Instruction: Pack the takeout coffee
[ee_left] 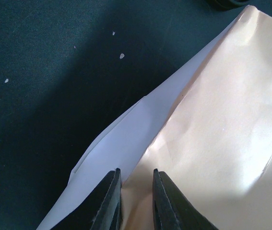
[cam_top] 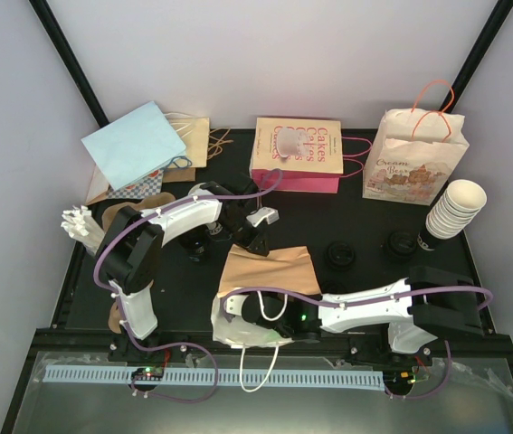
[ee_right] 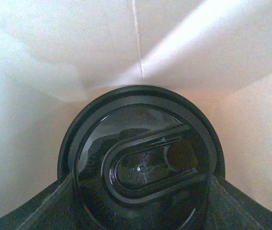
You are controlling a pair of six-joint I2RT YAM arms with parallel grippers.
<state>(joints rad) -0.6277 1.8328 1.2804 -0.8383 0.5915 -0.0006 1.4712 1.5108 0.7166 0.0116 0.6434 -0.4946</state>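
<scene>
My right gripper (ee_right: 140, 208) is inside the tan paper bag (cam_top: 270, 271), its fingers (ee_right: 40, 211) spread either side of the takeout coffee (ee_right: 140, 165) and holding it. Only my right wrist view shows this: the black lid (ee_right: 92, 143) faces the lens, with pale paper all round. From above, the bag hides the cup. My left gripper (ee_left: 136, 194) is narrow, pinching the bag's far edge. Behind stand a pink bag (cam_top: 297, 154) printed "Cakes" several times and a white bag (cam_top: 416, 163) reading "Cream". A stack of cups (cam_top: 455, 208) stands at the right, with spare lids (cam_top: 339, 255) nearby.
</scene>
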